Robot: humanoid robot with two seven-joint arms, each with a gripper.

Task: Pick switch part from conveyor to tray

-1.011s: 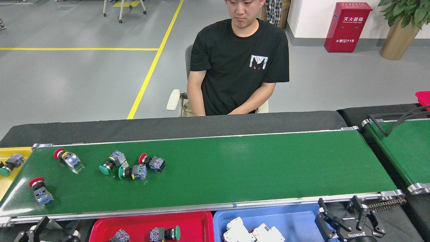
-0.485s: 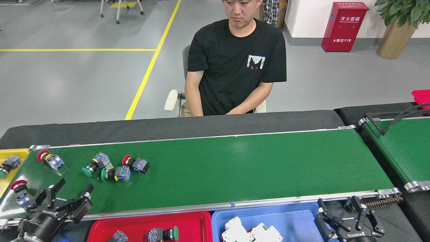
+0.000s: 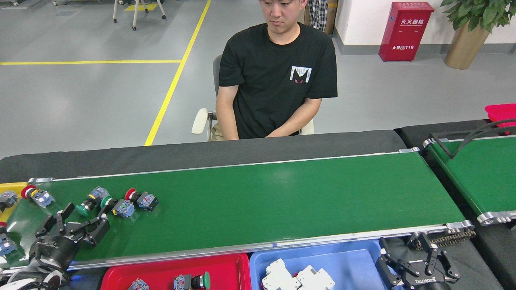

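Advancing over the conveyor [image 3: 262, 197], left hand [image 3: 76, 223] (fingers spread) sits just short of green-capped switch part [image 3: 89, 202].

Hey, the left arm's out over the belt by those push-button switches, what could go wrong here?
1. The switch parts lie bunched and touching, so the open left gripper may nudge or catch two at once.
2. One red-capped switch sits near the conveyor end by the yellow tray; it may go over before being picked.
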